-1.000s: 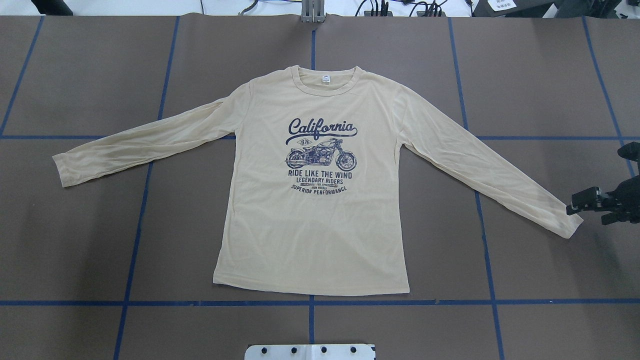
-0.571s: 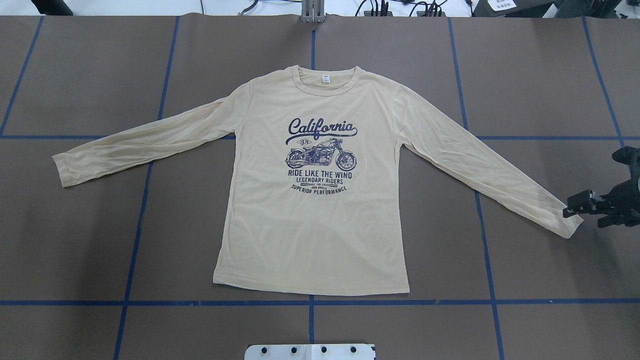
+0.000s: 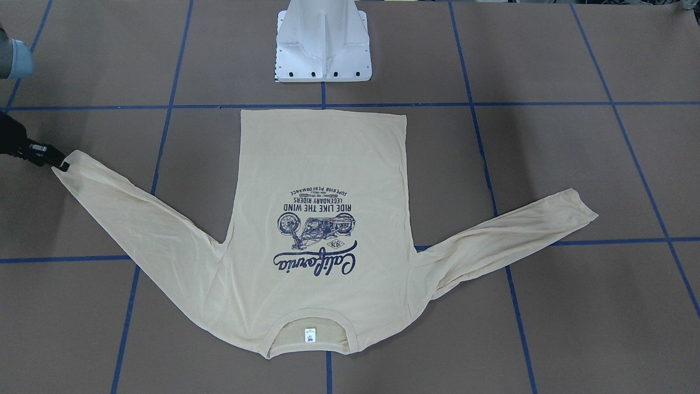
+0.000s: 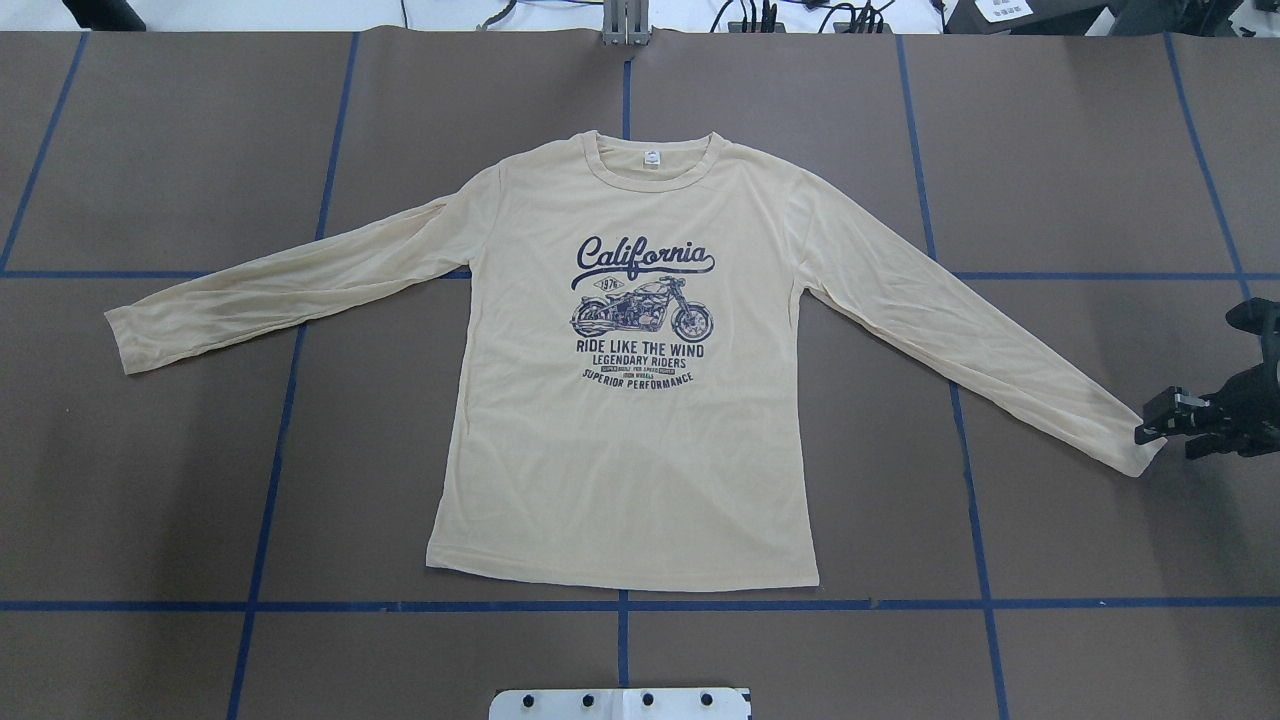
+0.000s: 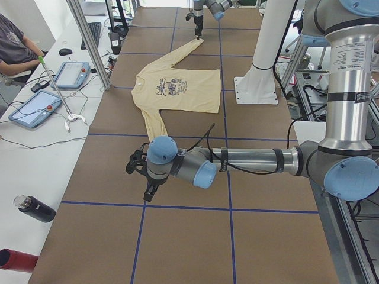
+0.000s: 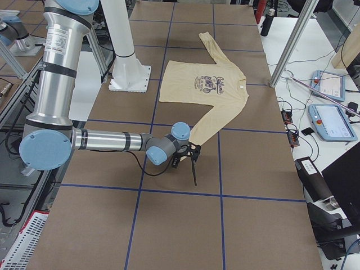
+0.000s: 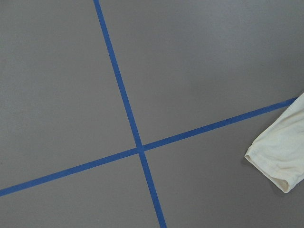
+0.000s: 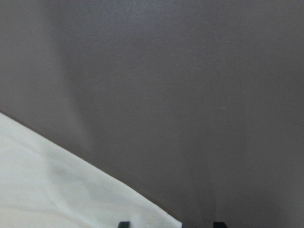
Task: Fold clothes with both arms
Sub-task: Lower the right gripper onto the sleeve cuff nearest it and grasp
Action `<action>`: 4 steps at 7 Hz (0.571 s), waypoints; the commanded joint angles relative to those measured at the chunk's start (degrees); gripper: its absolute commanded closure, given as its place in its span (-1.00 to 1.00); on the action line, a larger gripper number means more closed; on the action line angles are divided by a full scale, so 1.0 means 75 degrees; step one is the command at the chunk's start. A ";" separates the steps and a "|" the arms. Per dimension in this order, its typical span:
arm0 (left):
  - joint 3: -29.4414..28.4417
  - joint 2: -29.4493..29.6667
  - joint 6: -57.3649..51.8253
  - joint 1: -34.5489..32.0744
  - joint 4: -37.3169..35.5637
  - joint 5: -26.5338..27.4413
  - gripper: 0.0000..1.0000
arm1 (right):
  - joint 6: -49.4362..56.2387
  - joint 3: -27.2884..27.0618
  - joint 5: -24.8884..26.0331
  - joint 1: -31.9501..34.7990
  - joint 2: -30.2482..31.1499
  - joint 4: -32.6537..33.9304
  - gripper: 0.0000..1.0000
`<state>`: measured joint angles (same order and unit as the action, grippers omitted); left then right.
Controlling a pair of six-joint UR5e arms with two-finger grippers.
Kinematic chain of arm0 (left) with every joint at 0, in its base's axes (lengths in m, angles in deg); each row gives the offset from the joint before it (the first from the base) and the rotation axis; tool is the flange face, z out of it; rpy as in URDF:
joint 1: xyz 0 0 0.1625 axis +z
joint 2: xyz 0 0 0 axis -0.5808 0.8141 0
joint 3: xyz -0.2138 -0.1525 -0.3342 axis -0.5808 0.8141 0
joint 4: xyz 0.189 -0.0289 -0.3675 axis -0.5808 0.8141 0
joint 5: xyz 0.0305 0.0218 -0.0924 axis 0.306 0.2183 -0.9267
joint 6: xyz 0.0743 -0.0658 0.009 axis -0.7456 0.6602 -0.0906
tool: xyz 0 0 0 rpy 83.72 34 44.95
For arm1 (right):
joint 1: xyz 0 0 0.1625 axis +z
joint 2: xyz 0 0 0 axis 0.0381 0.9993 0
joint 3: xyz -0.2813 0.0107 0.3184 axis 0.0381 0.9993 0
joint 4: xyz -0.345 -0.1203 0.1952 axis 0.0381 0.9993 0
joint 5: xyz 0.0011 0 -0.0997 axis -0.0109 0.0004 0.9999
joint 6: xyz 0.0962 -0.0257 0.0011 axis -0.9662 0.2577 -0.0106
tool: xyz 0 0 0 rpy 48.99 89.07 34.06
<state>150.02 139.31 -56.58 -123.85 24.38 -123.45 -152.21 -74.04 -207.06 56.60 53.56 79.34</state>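
The pale yellow-beige long-sleeved shirt (image 4: 625, 440) lies flat with its navy "California" print up, collar away from the robot and both sleeves spread out. My right gripper (image 4: 1162, 434) sits low at the right sleeve's cuff (image 4: 1135, 455). In the right wrist view its two fingertips (image 8: 124, 223) stand apart, open, with the cuff's edge (image 8: 71, 194) reaching between them. The same gripper (image 3: 57, 162) touches the cuff tip in the front-facing view. My left gripper (image 5: 139, 168) shows only in the exterior left view, hovering short of the left cuff (image 7: 280, 156). I cannot tell whether it is open or shut.
Brown table covering carries a blue tape grid (image 7: 137, 147). The white pedestal base (image 3: 322, 49) stands just behind the shirt's hem. Metal posts (image 5: 89, 41), tablets (image 5: 35, 109) and a seated person (image 5: 15, 47) are along the far side. Bottles (image 5: 32, 208) lie off the table's end.
My right gripper has dropped and shifted a little toward the robot's side, closing in on the right cuff. The shirt has not moved.
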 commanded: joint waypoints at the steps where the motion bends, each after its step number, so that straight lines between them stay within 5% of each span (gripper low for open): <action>1: 0.0001 -0.0002 -0.0016 -0.0010 0.0000 0.0004 -1.00 | 0.0002 0.0045 0.0000 -0.0002 -0.0004 -0.0001 0.57; 2: -0.0011 -0.0002 -0.0016 -0.0010 0.0000 0.0004 -1.00 | 0.0014 0.0045 -0.0093 -0.0002 -0.0016 -0.0001 1.00; 4: -0.0034 -0.0002 -0.0016 -0.0010 0.0000 0.0004 -1.00 | 0.0014 -0.0036 -0.0257 0.0033 -0.0168 -0.0001 1.00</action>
<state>149.86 139.29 -56.70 -123.92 24.38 -123.42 -152.08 -73.81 -208.10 56.68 52.83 79.33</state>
